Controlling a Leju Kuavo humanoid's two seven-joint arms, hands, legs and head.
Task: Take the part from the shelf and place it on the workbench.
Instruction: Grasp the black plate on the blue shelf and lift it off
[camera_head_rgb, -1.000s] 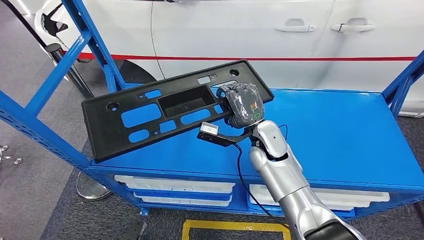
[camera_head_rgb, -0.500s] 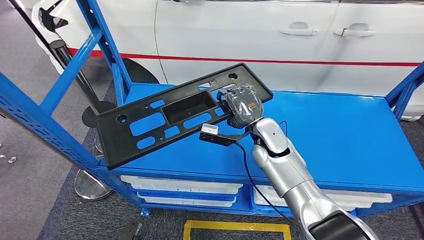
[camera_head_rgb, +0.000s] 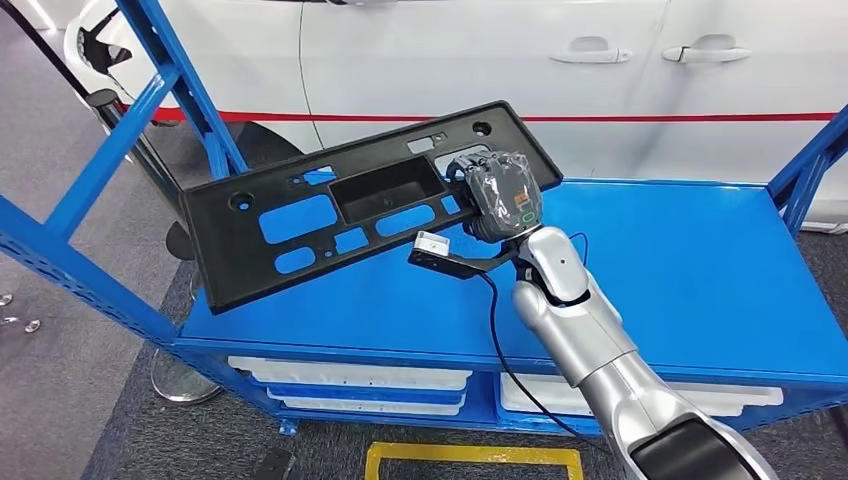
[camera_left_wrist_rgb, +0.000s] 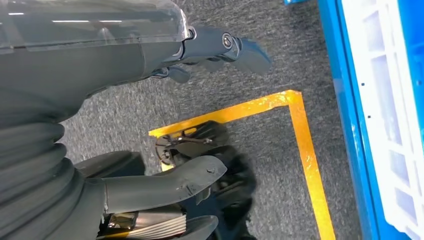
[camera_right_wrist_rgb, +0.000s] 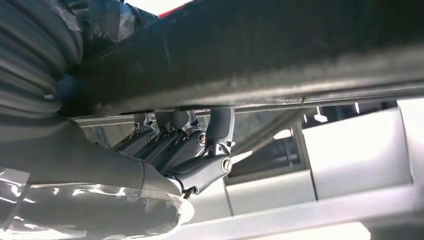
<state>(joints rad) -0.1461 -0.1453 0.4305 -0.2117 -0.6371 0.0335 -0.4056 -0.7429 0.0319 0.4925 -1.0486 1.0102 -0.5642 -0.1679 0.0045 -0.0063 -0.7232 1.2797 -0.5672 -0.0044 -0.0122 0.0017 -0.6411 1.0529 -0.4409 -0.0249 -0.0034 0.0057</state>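
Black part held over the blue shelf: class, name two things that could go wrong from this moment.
1. The right robot hand grips the long black part near one end only, so the free end could sag or twist the part loose.
2. That free end hangs close to the shelf's blue upright; swinging the part away might knock it.

A white car (camera_head_rgb: 500, 60) with a red stripe (camera_head_rgb: 650, 117) is seen behind, white trays (camera_head_rgb: 350, 378) are stored below, and yellow floor tape (camera_head_rgb: 470, 457) is laid on grey carpet (camera_head_rgb: 60, 380).
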